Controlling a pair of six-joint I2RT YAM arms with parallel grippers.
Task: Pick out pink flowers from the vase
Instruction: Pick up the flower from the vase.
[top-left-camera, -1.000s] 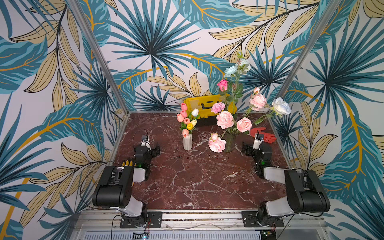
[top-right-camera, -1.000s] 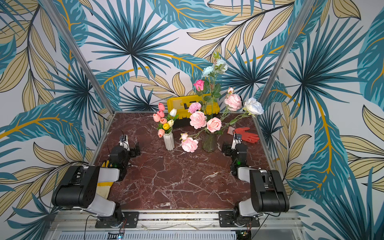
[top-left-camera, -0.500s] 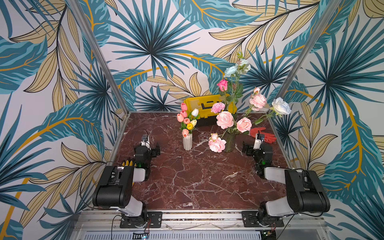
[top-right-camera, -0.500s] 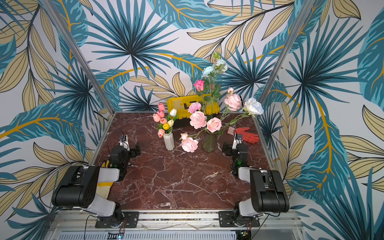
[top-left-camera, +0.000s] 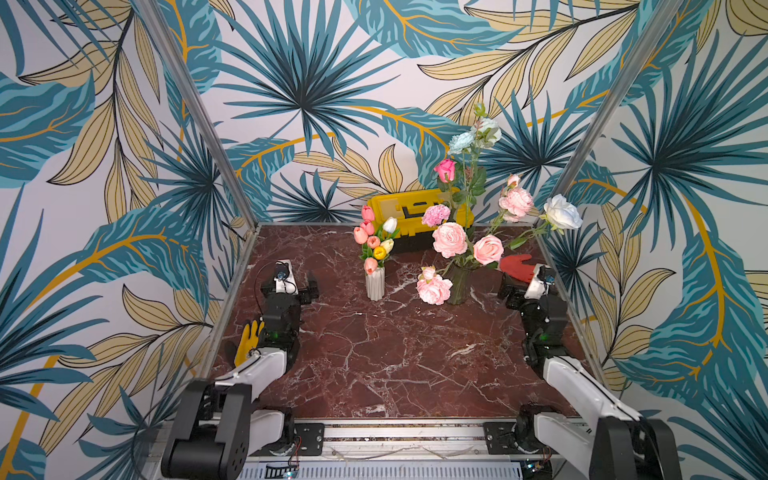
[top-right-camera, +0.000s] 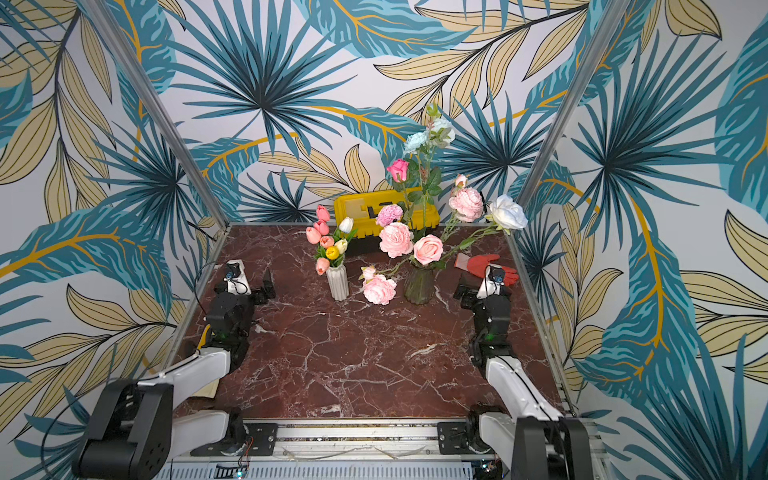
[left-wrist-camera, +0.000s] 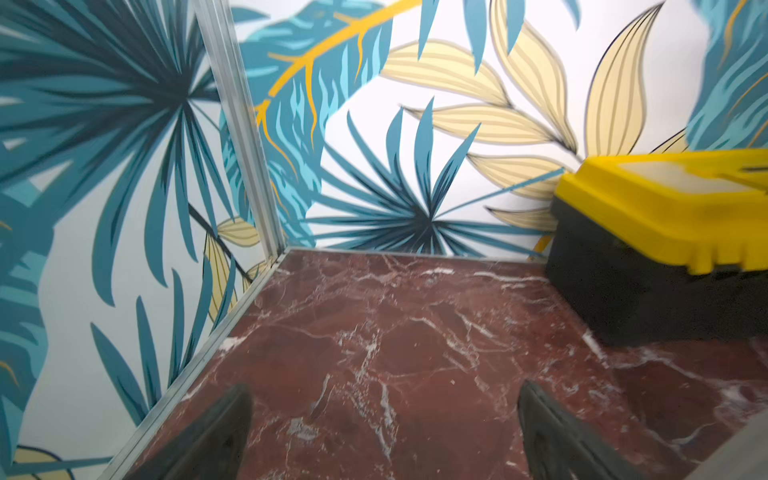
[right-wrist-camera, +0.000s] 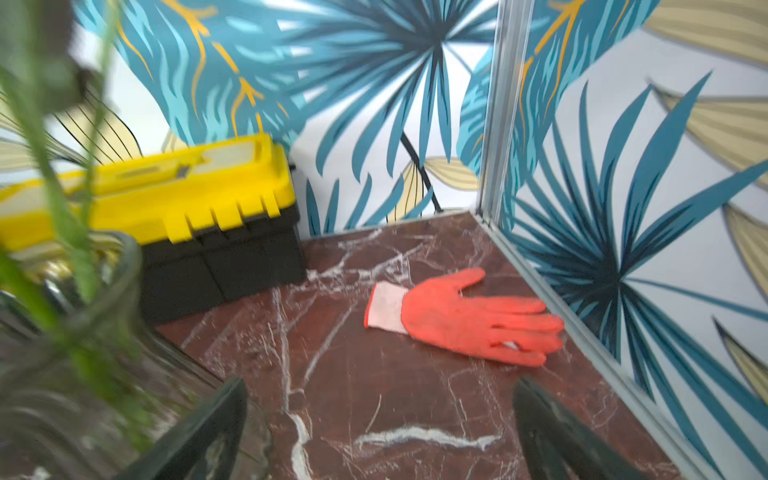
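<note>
A glass vase stands at the back right of the marble table, blurred and close beside one finger in the right wrist view. Its pink flowers include a pale peony, a pale rose, a hot-pink rose, a carnation and a drooping bloom. A white rose and pale blue flowers share the vase. Pink tulips sit in a white ribbed vase. My left gripper rises open at the left. My right gripper is open, right of the glass vase.
A yellow and black toolbox stands against the back wall behind the vases. A red glove lies flat in the back right corner. A yellow glove lies near the table's left edge. Metal frame posts rise at the back corners.
</note>
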